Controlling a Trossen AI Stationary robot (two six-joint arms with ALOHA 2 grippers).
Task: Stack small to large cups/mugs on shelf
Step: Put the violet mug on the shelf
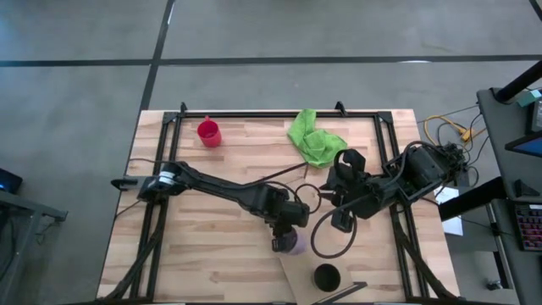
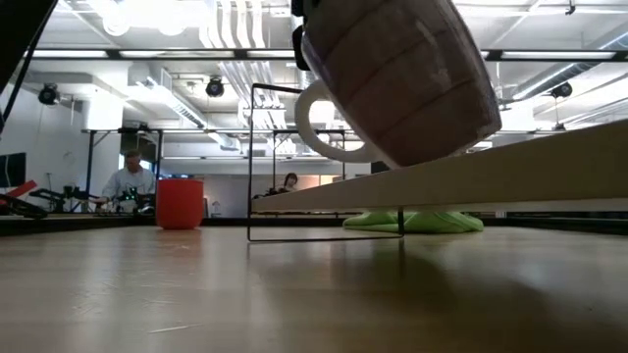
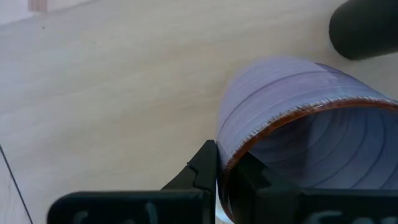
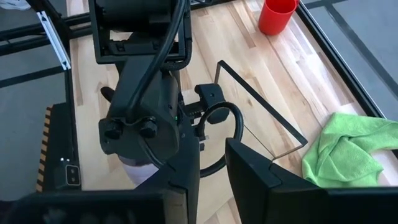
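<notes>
Left gripper point(image 1: 286, 240), its arm stretched low across the table, pinches the rim of the purple cup point(image 1: 294, 244), holding it tilted just above the shelf point(image 2: 510, 169). Right gripper point(image 1: 341, 222) waits nearby, fingers parted and empty.

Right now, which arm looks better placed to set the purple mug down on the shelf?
The left. Its gripper already pinches the purple mug's rim, right over the shelf near the black cup. The right gripper hangs open and empty alongside.
</notes>
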